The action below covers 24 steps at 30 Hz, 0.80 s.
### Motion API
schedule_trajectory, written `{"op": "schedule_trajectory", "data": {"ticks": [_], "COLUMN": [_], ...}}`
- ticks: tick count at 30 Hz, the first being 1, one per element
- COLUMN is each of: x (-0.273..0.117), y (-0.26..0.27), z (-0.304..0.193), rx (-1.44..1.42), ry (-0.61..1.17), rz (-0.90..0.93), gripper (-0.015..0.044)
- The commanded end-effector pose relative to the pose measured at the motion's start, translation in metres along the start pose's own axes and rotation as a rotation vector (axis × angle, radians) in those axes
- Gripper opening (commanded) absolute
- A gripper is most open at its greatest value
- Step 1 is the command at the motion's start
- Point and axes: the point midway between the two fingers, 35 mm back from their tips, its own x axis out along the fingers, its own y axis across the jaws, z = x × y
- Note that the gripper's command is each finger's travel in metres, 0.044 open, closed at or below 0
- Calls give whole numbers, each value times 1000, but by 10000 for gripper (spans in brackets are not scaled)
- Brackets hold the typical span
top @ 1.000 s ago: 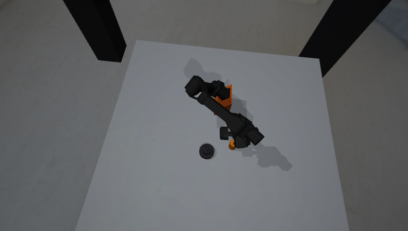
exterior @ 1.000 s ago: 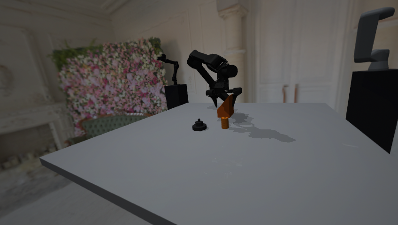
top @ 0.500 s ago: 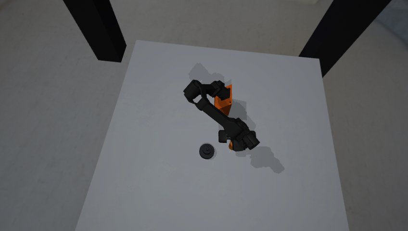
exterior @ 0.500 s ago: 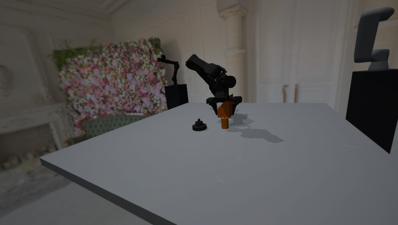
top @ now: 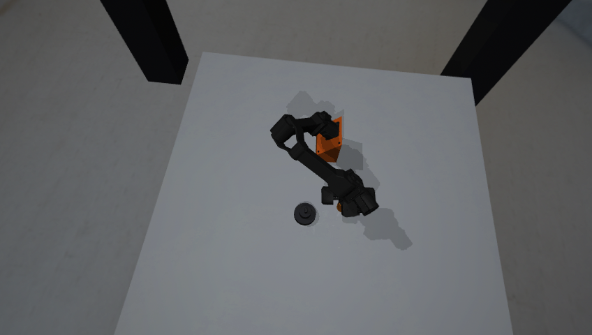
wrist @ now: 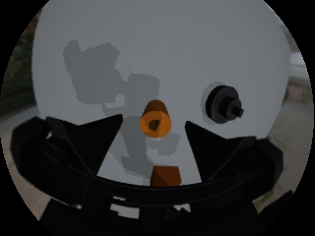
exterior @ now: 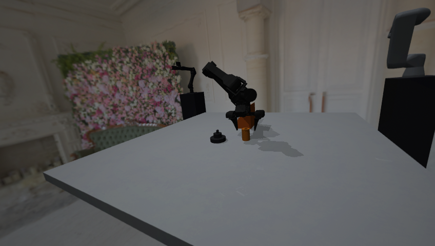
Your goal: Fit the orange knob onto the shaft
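Observation:
The orange knob [top: 338, 206] [exterior: 245, 136] [wrist: 165, 125] stands upright on the table, its hole facing up. In the top view the arm hides most of it. The dark round pedestal [top: 304, 220] [exterior: 217, 140] [wrist: 215, 104] stands to its left in the top and exterior views, with the shaft [exterior: 217, 130] [wrist: 237, 112] pointing up and bare. The shaft's flat side cannot be made out. My gripper [top: 338, 202] [exterior: 245, 129] [wrist: 154, 121] is wide open and empty, pointing down. Its fingertips are on either side of the knob, around the height of its top; contact is not visible.
An orange block-like mount [top: 328, 146] [exterior: 244, 122] [wrist: 165, 176] stands at the arm's base, behind the knob in the exterior view. The pale table [top: 249, 269] [exterior: 213, 188] carries the arm's shadows. Dark pillars [top: 145, 41] [exterior: 402, 116] stand beyond its edges.

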Motion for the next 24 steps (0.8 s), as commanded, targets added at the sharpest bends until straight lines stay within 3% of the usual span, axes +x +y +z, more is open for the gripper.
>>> {"op": "schedule_trajectory", "data": {"ticks": [1, 24], "x": [8, 43], "y": [0, -2], "z": [-1, -3], "rx": [-6, -5], "ry": [4, 5], "rz": [-5, -11], "gripper": [440, 440]}}
